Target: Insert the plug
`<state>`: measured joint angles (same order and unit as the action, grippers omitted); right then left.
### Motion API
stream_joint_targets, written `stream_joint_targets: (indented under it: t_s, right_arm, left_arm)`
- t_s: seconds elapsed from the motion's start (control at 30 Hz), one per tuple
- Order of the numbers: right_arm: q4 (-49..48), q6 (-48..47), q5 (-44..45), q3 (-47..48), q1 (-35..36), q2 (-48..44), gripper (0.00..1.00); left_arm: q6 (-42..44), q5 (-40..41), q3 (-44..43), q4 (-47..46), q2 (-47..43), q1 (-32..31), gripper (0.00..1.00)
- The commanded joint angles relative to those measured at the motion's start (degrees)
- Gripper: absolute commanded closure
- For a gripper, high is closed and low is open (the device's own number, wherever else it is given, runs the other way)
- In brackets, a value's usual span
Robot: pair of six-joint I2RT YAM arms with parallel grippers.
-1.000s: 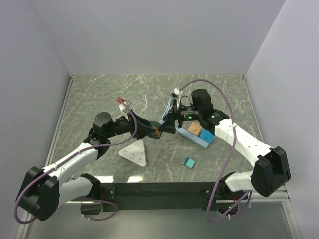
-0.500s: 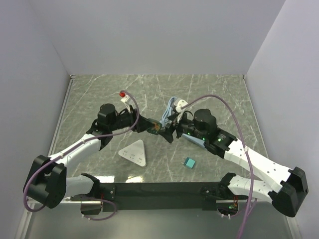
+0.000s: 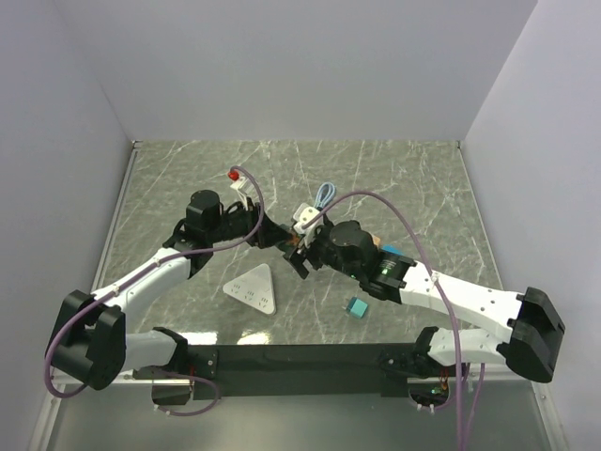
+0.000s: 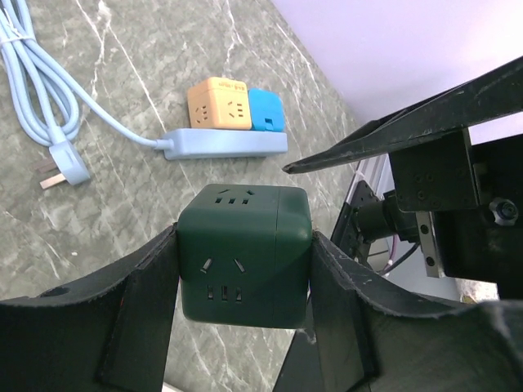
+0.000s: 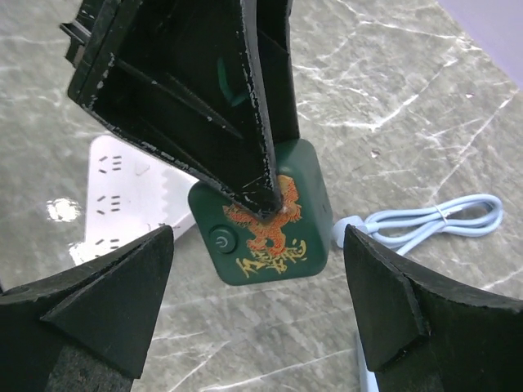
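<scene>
My left end effector [image 3: 285, 241] is clamped on a dark green socket cube [image 4: 243, 253], one finger on each side. My right end effector [image 5: 260, 310] faces that cube from just beside it, fingers wide apart and gripping nothing. The pale blue plug [image 4: 64, 167] lies flat on the marbled surface [image 3: 188, 178], its cable [image 4: 33, 90] looped behind it, near a pale blue power strip [image 4: 225, 144].
</scene>
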<state>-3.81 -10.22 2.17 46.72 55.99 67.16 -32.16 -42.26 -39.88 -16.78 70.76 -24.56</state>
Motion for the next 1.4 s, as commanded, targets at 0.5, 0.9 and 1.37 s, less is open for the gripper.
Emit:
stream_joint_targets:
  t_s: [0.5,0.9,1.37]
  right_arm:
    - [-0.4,-5.0,6.9,7.0,3.2,8.0,0.16]
    - [6.4,-3.1,8.9,9.6,2.7,10.4,0.70]
    - [22.4,9.9,0.6,17.0,-11.2,3.1,1.00]
  left_arm:
    - [0.6,-3.4,-1.6,-2.3,-1.9,0.0,0.99]
    - [0.0,-3.5,-0.3,-4.7,-4.1,0.1,0.60]
    - [1.8,21.7,7.2,-3.1,-23.6,1.5,0.06]
